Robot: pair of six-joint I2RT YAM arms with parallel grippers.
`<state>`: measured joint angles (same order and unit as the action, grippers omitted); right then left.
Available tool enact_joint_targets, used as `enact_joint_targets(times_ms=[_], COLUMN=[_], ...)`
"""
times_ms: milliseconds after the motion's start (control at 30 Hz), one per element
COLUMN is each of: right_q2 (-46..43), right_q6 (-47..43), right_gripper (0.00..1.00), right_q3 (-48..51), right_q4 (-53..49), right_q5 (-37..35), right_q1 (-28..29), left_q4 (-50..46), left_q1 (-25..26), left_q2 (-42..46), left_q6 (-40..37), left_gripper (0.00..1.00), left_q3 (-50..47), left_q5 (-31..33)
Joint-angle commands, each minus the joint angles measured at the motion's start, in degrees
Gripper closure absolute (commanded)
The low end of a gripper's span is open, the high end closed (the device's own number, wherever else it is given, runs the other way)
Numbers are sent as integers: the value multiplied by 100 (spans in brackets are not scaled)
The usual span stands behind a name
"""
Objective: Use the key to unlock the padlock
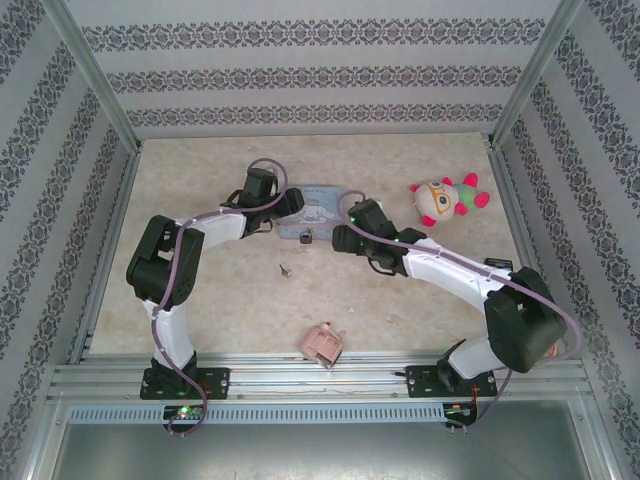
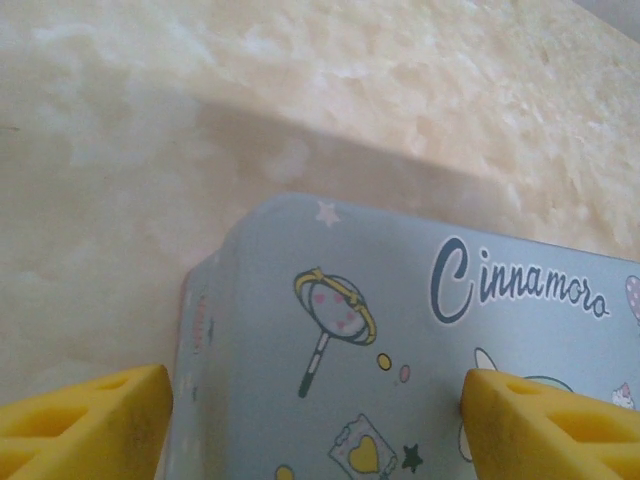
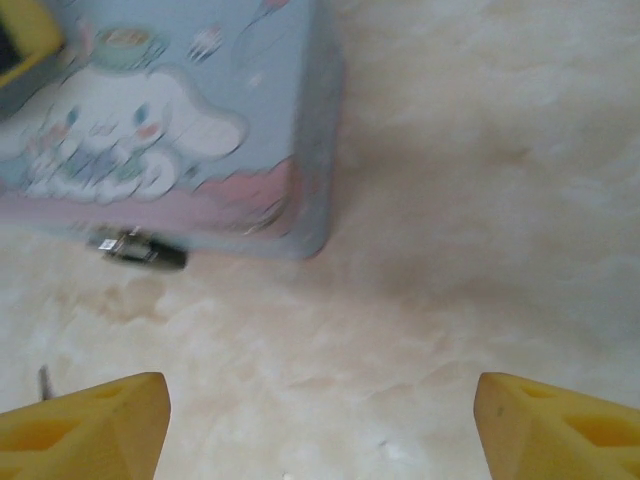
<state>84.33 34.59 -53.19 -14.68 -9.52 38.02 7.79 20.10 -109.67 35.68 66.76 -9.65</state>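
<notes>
The tiny black padlock (image 1: 305, 237) with its silver shackle lies against the near side of the light-blue cartoon tin (image 1: 318, 200); in the right wrist view the padlock (image 3: 140, 248) sits just below the tin (image 3: 180, 120). The small grey key (image 1: 285, 269) lies on the table nearer the arms, a thin sliver (image 3: 43, 380) at the left edge of the right wrist view. My left gripper (image 1: 280, 215) hangs open over the tin's left corner (image 2: 300, 330), yellow fingers (image 2: 90, 415) wide apart. My right gripper (image 1: 345, 233) is open over bare table (image 3: 320, 395), right of the padlock.
A pink toy block (image 1: 322, 345) lies near the front rail. A plush toy (image 1: 445, 200) sits at the back right. Patterned walls and metal posts close in the beige table (image 1: 200, 300) on three sides.
</notes>
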Motion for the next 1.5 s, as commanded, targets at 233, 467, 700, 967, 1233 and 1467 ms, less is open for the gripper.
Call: enact_joint_targets(times_ms=[233,467,700,967,1233,1467], right_q2=[1396,2050,2401,2740,2970,3071], right_q6=[59,327,404,366,320,386], right_gripper=[51,64,67,67,67,69], right_q3=[-1020,-1327,-1534,-1837,-2105,-2178], right_q4=[-327,-141,-52,-76,-129,-146], right_q5=[913,1514,1773,1812,1866,1914], right_q1=[1039,1076,1135,1164,1189,1252], left_q4=[-34,-387,-322,-273,-102,-85], left_q1=[-234,-770,-893,-929,-973,-988], left_q2=[1035,1767,2322,2520,2538,2509], left_q6=[370,123,-82,-140,-18,42], left_gripper=[15,1,1,1,1,1], left_q3=[-786,-1232,-1763,-1967,-2073,-2116], left_q5=[626,1047,1589,1685,1589,1582])
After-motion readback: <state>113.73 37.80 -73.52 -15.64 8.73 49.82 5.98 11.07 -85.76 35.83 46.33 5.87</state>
